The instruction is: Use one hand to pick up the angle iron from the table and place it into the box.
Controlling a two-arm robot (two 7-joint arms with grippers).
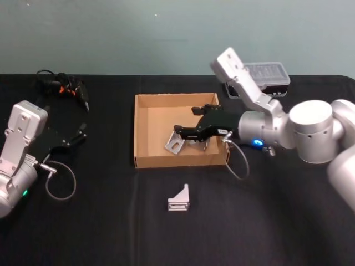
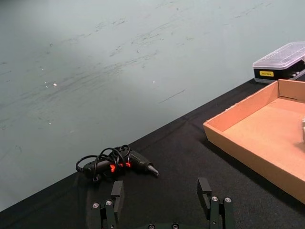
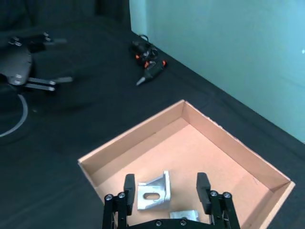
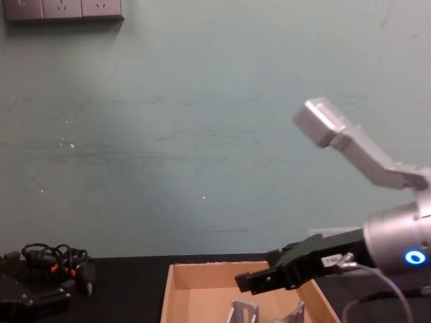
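Two angle irons lie on the floor of the cardboard box (image 1: pixel 177 160) (image 3: pixel 133 138) (image 4: pixel 168 296) (image 2: pixel 238 114), and a third angle iron (image 1: pixel 179 199) stands on the black table (image 1: pixel 111 221), just in front of the box's near wall and apart from it. The right gripper (image 1: pixel 186 120) (image 3: pixel 166 183) (image 4: pixel 254 270) reaches in from the right and hangs above the inside of the box, its claw released, fingers spread wide and holding nothing. In the right wrist view the nearer boxed angle iron (image 3: pixel 155 193) (image 1: pixel 174 144) (image 4: pixel 244 311), slotted face showing, sits on the cardboard below the gap between the two fingers, and neither finger touches it. The other boxed angle iron (image 3: pixel 185 215) (image 1: pixel 202 145) (image 4: pixel 296 313) lies just beside it, partly hidden under the gripper. The left gripper (image 1: pixel 69 143) (image 2: pixel 161 188) is parked low over the table at the left, well apart from the box, its claw also released and empty. A corded hand tool with orange markings (image 1: pixel 66 86) (image 2: pixel 119 162) (image 3: pixel 148 67) lies near the table's far left edge, and a black case with a clear lid (image 1: pixel 267 73) (image 2: pixel 281 62) sits beyond the box's far right corner.
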